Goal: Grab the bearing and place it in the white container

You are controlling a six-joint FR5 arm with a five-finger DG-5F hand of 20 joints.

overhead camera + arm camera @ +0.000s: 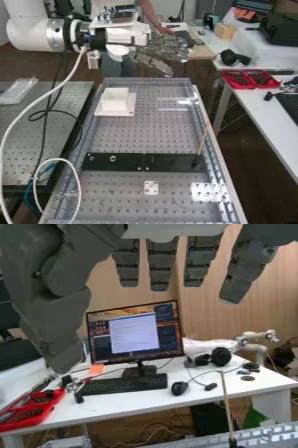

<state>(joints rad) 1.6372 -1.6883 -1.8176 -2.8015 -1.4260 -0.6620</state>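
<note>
Beyond and above the white container [116,100], with hand [161,47] released, fingers straight. Nearer than the container, on the black bar [126,166]: smaller nut [91,158], larger nut [113,158]. Probably done with delivering the bearing; cannot confirm it inside the container. Check there before any new grasp, clearing its rim, leaving both nuts alone.

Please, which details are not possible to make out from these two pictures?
Bottom inside the white container: high view, hidden by its own walls.
Threads of the smaller nut and the larger nut: high view, too small.
Finger roots of the hand: wrist view, cut off by the top edge.
Base of the arm: high view, beyond the edge.
</note>
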